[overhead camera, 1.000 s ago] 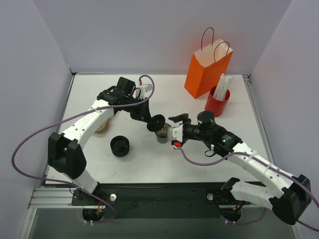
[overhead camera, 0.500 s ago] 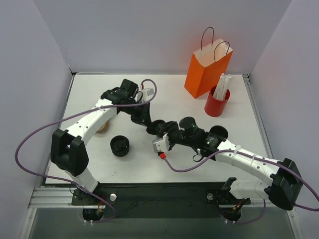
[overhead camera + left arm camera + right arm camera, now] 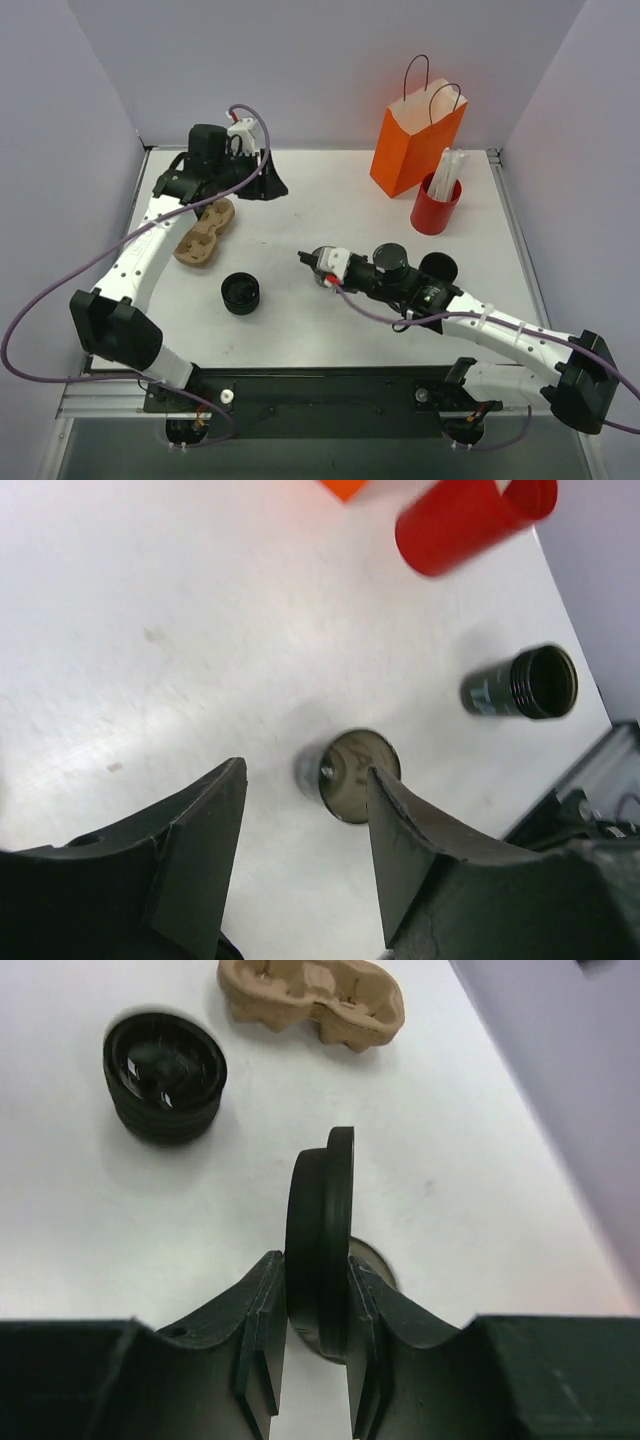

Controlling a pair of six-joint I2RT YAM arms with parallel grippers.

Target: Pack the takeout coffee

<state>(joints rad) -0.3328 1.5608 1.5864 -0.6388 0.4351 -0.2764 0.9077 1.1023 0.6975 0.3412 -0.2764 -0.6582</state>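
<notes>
Pinching a black lid (image 3: 320, 1220) on edge between its two fingers, the right gripper (image 3: 315, 1270) hangs right over the takeout coffee (image 3: 350, 778). The lid stands upright, its flat faces pressed by the finger pads, and its lower edge is well above the cup's rim. From the right wrist only a sliver of that rim shows past the lid.

The takeout coffee stands upright on the white table (image 3: 300, 210). Its mouth is open in the left wrist view and shows a brown surface inside.

The left gripper (image 3: 272, 185) is well apart from the cup, farther back and to the left. Its jaws are spread, with nothing between them.

A low ribbed black stack (image 3: 241, 292) sits left of the cup and slightly nearer the arm bases. A tan pulp cup carrier (image 3: 205, 235) lies further left of the cup and a little farther back. To the right of the cup and farther back stands a red cup (image 3: 436, 208) holding white straws (image 3: 447, 165). Just behind it, still farther from the coffee, is the orange paper bag (image 3: 415, 135), upright with its dark handles raised.
</notes>
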